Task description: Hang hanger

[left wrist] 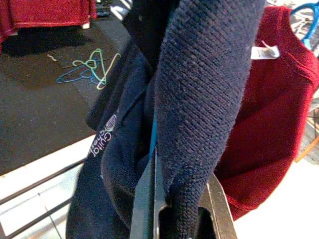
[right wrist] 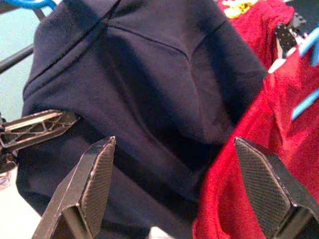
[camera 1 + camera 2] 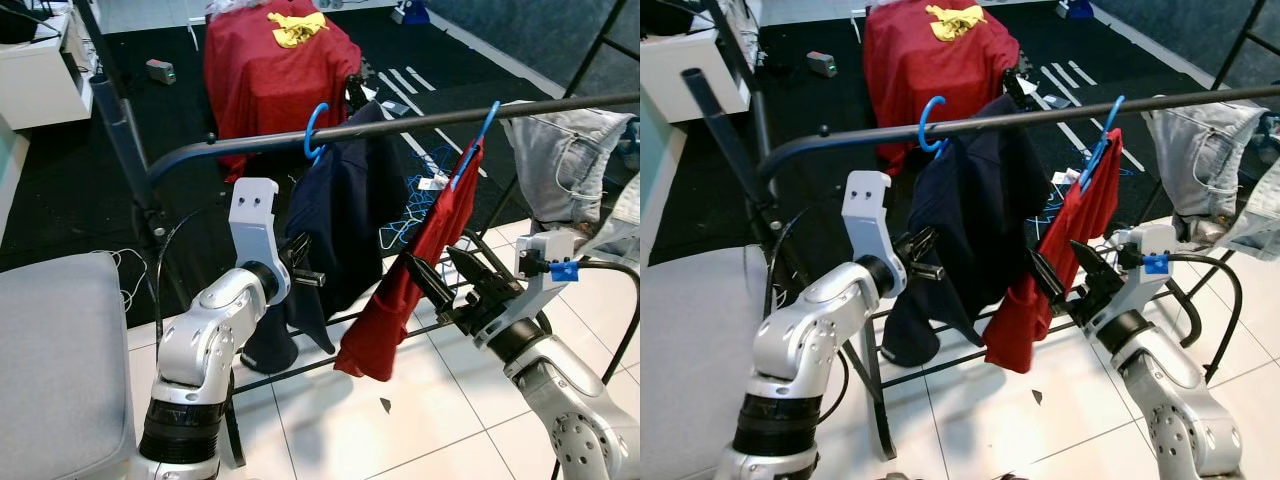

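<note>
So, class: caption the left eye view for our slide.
Left gripper shut on navy top hung by blue hanger on rail; open right gripper beside red shirt.

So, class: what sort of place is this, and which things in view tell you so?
Probably a room at home used for laundry: a black metal clothes rail carries a navy sweater and a red shirt on blue plastic hangers, above a white tiled floor.

Left tool (image 3: 305,262) clamped shut, right tool (image 3: 448,272) spread wide.
</note>
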Controlling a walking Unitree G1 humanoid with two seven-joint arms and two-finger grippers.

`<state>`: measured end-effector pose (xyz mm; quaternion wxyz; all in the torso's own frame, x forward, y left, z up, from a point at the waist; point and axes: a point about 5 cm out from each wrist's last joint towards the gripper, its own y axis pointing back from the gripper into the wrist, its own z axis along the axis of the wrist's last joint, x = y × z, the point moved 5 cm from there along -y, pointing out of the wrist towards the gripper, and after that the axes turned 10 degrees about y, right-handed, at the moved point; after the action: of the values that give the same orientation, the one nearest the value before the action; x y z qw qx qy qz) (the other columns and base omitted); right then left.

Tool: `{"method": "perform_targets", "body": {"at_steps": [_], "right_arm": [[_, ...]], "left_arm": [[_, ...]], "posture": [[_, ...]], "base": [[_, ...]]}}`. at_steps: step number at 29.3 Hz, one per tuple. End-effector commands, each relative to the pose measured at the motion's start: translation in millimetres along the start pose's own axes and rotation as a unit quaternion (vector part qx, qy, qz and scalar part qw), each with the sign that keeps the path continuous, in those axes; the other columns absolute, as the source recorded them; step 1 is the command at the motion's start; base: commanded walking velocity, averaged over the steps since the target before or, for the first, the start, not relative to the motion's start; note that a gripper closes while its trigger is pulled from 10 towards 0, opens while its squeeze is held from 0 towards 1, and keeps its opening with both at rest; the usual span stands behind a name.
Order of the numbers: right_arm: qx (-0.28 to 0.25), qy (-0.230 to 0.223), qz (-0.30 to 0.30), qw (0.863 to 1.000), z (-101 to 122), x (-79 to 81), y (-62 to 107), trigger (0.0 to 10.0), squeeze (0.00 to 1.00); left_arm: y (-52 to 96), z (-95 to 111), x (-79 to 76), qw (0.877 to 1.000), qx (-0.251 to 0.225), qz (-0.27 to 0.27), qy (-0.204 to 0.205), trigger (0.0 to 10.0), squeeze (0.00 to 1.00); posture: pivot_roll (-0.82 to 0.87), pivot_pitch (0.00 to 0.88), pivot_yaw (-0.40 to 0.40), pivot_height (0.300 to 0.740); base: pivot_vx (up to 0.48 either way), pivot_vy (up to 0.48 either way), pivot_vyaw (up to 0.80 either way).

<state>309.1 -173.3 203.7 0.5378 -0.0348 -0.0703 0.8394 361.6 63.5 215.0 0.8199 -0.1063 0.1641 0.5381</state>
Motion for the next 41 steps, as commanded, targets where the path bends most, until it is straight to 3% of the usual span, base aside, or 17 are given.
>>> {"method": "perform_targets", "body": {"at_steps": [1,5,6,11,18,20,21,25,33,34,35,36,37,38,40,41], "right_arm": [[0.015,0.000,0.002,1.000,-6.4,0.4,0.7,10.0,0.00],[0.016,0.001,0.003,1.000,-6.3,0.2,0.5,10.0,0.00],[0.017,0.003,0.002,1.000,-6.0,-0.8,0.7,10.0,0.00],[0.018,0.004,0.001,1.000,-6.3,-0.7,0.5,10.0,0.00],[0.018,0.003,0.001,1.000,-6.8,0.4,0.2,10.0,0.00],[0.020,0.003,0.001,1.000,-7.9,0.3,0.3,10.0,0.00],[0.022,0.004,-0.001,1.000,-8.8,-0.2,0.6,10.0,0.00],[0.029,0.007,-0.009,1.000,-11.7,-3.6,1.2,10.0,0.00],[0.031,0.009,-0.015,0.999,-12.2,-6.4,1.2,10.0,0.00],[0.033,0.011,-0.020,0.999,-12.2,-9.0,1.8,10.0,0.00],[0.033,0.011,-0.020,0.999,-12.2,-9.0,1.8,10.0,0.00],[0.034,0.013,-0.026,0.999,-12.0,-12.1,2.4,10.0,0.00],[0.034,0.013,-0.026,0.999,-12.0,-12.1,2.4,10.0,0.00],[0.034,0.015,-0.031,0.999,-11.6,-14.9,2.7,10.0,0.00],[0.034,0.015,-0.031,0.999,-11.6,-14.9,2.7,10.0,0.00],[0.034,0.016,-0.034,0.999,-11.2,-16.8,2.7,10.0,0.00]], "left_arm": [[2.3,2.0,5.9,1.000,0.000,0.022,0.000,10.0,0.00],[2.2,-4.1,13.5,0.999,0.016,0.047,0.005,10.0,0.00],[2.9,-19.0,23.0,0.996,0.044,0.077,0.020,10.0,0.00],[3.1,-32.6,25.6,0.993,0.066,0.093,0.036,10.0,0.00],[1.4,-37.5,28.2,0.991,0.069,0.108,0.040,10.0,0.00],[0.9,-36.1,31.3,0.992,0.062,0.111,0.019,10.0,0.00],[1.8,-35.6,34.7,0.991,0.061,0.115,0.006,10.0,1.00],[6.8,-38.7,41.2,0.992,0.069,0.105,-0.009,10.0,1.00],[10.6,-33.4,35.2,0.996,0.067,0.053,-0.004,10.0,1.00],[14.7,-24.5,26.1,0.998,0.059,-0.006,0.001,10.0,1.00],[14.7,-24.5,26.1,0.998,0.059,-0.006,0.001,10.0,1.00],[22.6,-12.5,17.0,0.996,0.048,-0.069,-0.003,10.0,1.00],[22.6,-12.5,17.0,0.996,0.048,-0.069,-0.003,10.0,1.00],[32.1,-1.3,12.2,0.992,0.039,-0.119,-0.004,10.0,1.00],[32.1,-1.3,12.2,0.992,0.039,-0.119,-0.004,10.0,1.00],[41.1,11.3,11.1,0.988,0.024,-0.155,0.005,10.0,1.00]], "posture": [[0.01,0.190,-0.006,0.740],[0.01,0.190,-0.006,0.740],[0.00,0.188,-0.009,0.740],[0.00,0.192,-0.007,0.740],[0.00,0.194,-0.006,0.740],[0.00,0.194,-0.006,0.740],[0.00,0.196,-0.005,0.740],[0.00,0.197,-0.006,0.740],[0.00,0.198,-0.008,0.740],[0.01,0.198,-0.009,0.740],[0.01,0.198,-0.009,0.740],[0.01,0.199,-0.011,0.740],[0.01,0.199,-0.011,0.740],[0.01,0.199,-0.013,0.740],[0.01,0.199,-0.013,0.740],[0.01,0.199,-0.013,0.740]], "base": [[0.000,0.000,0.00],[0.000,0.000,0.00],[0.000,0.000,0.00],[0.000,0.000,0.00],[0.000,0.000,0.00],[0.000,0.000,0.00],[0.000,0.000,0.00],[0.000,0.000,0.00],[0.000,0.000,0.00],[0.000,0.000,0.00],[0.000,0.000,0.00],[0.000,0.000,0.00],[0.000,0.000,0.00],[0.000,0.000,0.00],[0.000,0.000,0.00],[0.000,0.000,0.00]]}}
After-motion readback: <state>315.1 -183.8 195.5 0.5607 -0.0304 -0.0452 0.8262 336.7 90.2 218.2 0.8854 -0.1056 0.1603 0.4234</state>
